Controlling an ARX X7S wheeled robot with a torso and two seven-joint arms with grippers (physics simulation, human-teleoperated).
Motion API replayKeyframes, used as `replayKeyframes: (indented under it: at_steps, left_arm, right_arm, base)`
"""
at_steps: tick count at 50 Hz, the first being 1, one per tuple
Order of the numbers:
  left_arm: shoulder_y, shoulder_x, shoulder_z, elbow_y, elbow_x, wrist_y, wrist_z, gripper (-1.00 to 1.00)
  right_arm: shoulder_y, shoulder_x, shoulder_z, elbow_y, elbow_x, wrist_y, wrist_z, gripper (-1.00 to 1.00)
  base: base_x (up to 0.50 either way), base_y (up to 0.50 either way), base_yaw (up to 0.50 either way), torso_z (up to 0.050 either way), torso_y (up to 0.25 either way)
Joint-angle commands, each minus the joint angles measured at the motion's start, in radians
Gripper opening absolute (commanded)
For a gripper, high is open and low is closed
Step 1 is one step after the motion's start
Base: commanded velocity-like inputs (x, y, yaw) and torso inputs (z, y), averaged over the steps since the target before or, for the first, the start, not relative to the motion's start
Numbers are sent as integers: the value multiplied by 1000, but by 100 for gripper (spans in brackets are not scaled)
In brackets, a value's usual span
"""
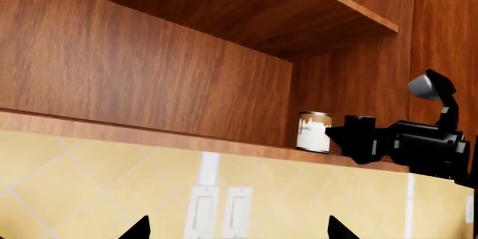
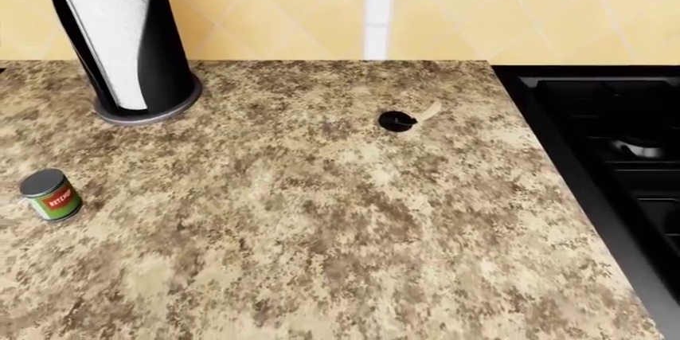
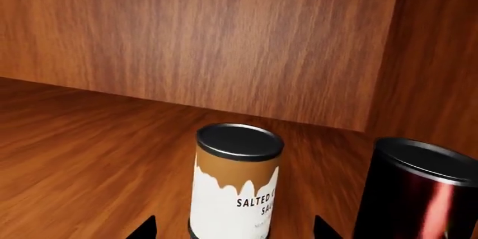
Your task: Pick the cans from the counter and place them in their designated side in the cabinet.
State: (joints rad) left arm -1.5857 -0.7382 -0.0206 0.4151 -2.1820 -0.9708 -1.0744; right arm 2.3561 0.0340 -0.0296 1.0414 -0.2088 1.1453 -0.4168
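The white can [image 3: 237, 186] with a brown top band and grey lid stands upright on the wooden cabinet shelf [image 3: 75, 155]. My right gripper [image 3: 234, 230] is open, with a fingertip on either side of the can and a gap at each. In the left wrist view the same white can [image 1: 314, 131] sits at the right end of the cabinet [image 1: 149, 65], with my right arm [image 1: 418, 146] reaching in beside it. The short green can [image 2: 50, 194] with a red label stands on the counter [image 2: 351, 220] at the far left. My left gripper [image 1: 239, 230] is open and holds nothing, facing the tiled wall.
A dark red can [image 3: 418, 194] stands on the shelf close beside the white one. On the counter are a black paper towel holder [image 2: 123, 37] at back left and a small black disc [image 2: 396, 121]. The black stove top [image 2: 616, 157] borders the right. Wall switches [image 1: 216, 211] sit below the cabinet.
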Motion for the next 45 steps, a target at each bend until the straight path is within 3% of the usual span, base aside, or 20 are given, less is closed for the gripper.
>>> replayKeyframes:
  at_steps: [1, 45]
  left_arm:
    - [32, 9, -11, 8, 34, -2, 28, 100]
    - [5, -4, 18, 8, 10, 24, 17, 100]
  right_arm:
    - [0, 0, 0, 0, 0, 0, 0, 100]
    - [0, 0, 0, 0, 0, 0, 0, 100]
  base:
    - [-125, 0, 0, 0, 0]
    - [-126, 0, 0, 0, 0]
